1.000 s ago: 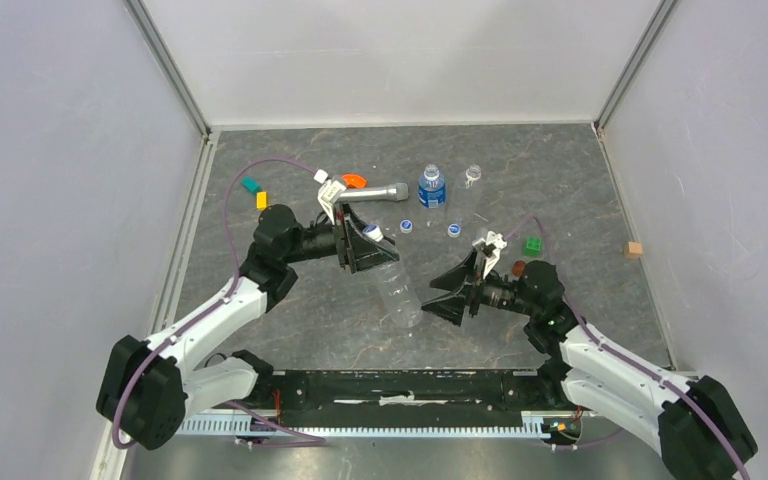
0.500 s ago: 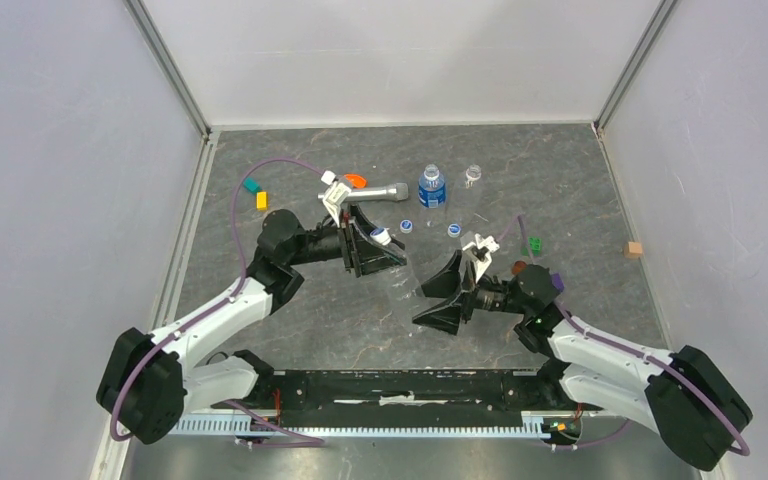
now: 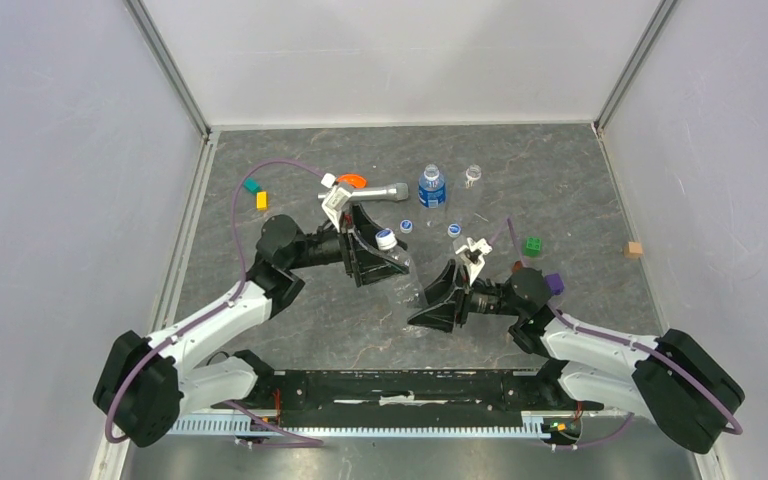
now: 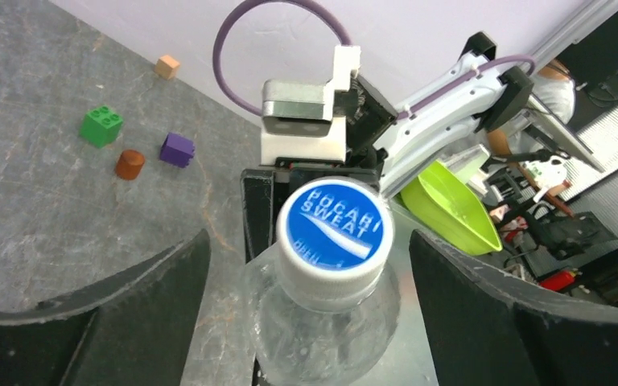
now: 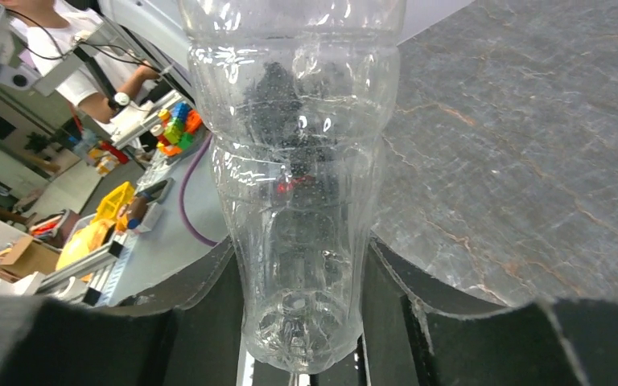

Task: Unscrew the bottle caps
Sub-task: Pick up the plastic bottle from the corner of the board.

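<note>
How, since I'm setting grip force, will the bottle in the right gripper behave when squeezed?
Probably light: the clear bottle looks empty. Its thin ribbed wall would likely dent under a hard squeeze. Smooth plastic may twist in the right gripper when the cap is turned.

A clear bottle (image 3: 407,283) without a label is held tilted over the middle of the desk (image 3: 580,180), its base gripped in the right claw (image 5: 302,322). Its screw cap (image 4: 335,229), white-rimmed with a blue top printed POCARI SWEAT, is seated on the neck. One loose cap (image 3: 406,225) and a second cap (image 3: 453,230) are laid flat just behind it, and farther back a shorter blue-labelled bottle (image 3: 431,186) and a small clear bottle (image 3: 473,174) are stood upright side by side.
</note>
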Tool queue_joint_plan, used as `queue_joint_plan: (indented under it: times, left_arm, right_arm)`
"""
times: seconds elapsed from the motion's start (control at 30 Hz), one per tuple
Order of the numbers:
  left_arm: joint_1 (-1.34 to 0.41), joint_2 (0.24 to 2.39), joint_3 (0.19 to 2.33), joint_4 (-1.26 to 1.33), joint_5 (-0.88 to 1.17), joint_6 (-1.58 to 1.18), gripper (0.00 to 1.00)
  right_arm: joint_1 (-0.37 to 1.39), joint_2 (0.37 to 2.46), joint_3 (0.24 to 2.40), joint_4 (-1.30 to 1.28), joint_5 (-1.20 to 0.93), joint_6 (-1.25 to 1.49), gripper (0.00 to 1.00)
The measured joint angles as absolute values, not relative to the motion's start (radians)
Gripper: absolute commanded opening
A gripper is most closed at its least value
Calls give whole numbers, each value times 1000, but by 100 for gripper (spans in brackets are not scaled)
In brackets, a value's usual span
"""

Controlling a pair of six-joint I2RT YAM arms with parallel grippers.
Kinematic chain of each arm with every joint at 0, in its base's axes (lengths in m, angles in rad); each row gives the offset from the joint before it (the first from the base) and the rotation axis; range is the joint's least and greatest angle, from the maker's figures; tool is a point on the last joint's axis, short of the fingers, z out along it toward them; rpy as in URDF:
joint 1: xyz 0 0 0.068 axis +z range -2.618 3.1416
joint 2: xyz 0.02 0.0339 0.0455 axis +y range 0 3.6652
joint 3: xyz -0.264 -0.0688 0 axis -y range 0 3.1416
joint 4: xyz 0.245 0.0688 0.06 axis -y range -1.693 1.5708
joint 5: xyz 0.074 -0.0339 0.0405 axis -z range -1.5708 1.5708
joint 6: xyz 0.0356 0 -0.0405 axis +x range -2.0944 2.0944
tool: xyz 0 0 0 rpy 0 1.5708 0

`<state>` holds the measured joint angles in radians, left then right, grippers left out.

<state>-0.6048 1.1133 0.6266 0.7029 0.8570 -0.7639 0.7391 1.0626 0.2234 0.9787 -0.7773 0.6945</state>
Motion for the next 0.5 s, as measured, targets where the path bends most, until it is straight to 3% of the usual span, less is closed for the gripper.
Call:
queue_joint_plan:
  times: [0.27,0.5]
  left_arm:
    - [-608,1034,530,692,732,-738,100]
    - [-669,1026,386,845,599,-781,100]
  right_arm:
    - [746,1071,170,1092,-715,767,41]
    - [753,1071,159,1126,-596,801,41]
